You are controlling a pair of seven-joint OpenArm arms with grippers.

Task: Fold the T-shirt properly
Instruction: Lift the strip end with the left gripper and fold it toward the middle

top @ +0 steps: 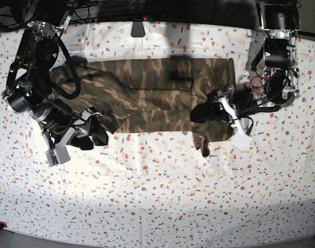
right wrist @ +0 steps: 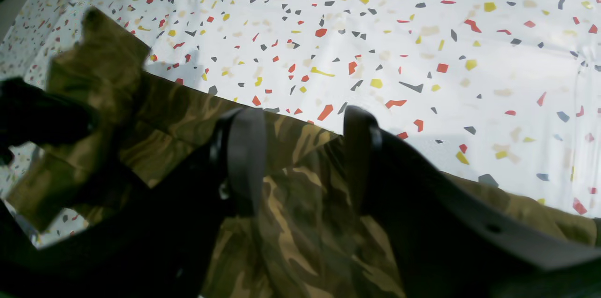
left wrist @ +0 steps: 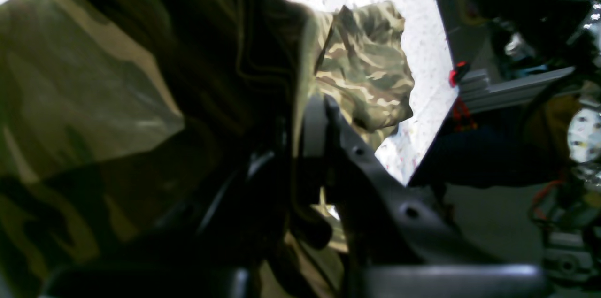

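Observation:
The camouflage T-shirt [top: 147, 93] lies spread across the back half of the table. My left gripper [top: 198, 111] is at the shirt's right part, shut on a bunch of the cloth; a flap hangs below it [top: 204, 142]. In the left wrist view the shirt [left wrist: 94, 77] drapes over the gripper [left wrist: 319, 124], whose jaws are pressed together on cloth. My right gripper [top: 97, 136] is at the shirt's lower left edge. In the right wrist view it [right wrist: 300, 143] is open, with its fingers [right wrist: 244, 148] astride the shirt's edge [right wrist: 300, 223].
The white cloth speckled with red, yellow and grey [top: 157, 196] covers the whole table, and also shows in the right wrist view [right wrist: 422, 44]. The arm bases stand at the back left [top: 33, 46] and back right [top: 279, 46]. The table's edge [left wrist: 436, 138] shows in the left wrist view.

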